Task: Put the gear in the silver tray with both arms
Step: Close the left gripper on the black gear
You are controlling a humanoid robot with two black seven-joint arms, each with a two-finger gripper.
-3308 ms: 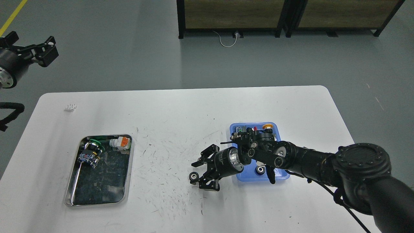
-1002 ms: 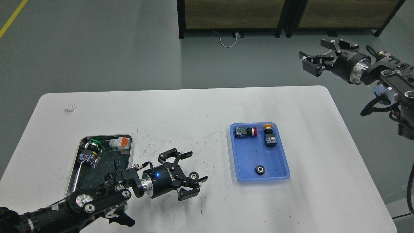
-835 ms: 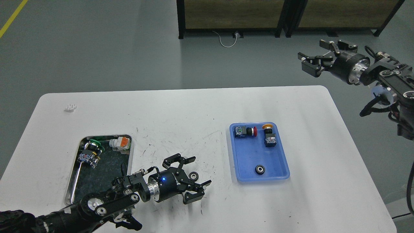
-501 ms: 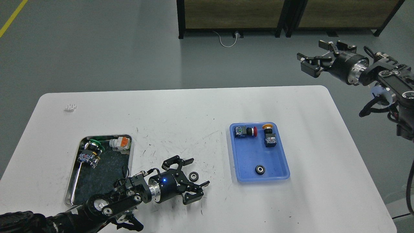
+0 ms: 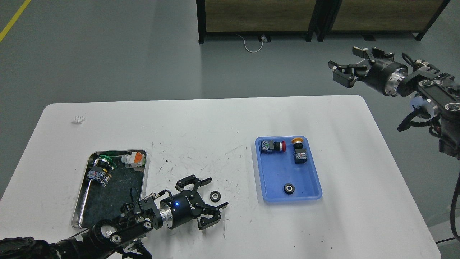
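Left gripper [image 5: 207, 201] sits low on the table [image 5: 215, 118], jaws spread around the little gear [image 5: 215, 196], not clamped. Right gripper [image 5: 346, 68] hangs off-table, jaws apart, empty.

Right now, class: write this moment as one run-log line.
left gripper: open around gear on table | right gripper: open, raised off table | silver tray: no gear yet

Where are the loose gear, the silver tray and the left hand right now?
gear [image 5: 215, 196], head view, on its toothed face.
silver tray [image 5: 145, 180], head view, on its right rim.
left hand [image 5: 210, 200], head view, midway between its open fingertips.
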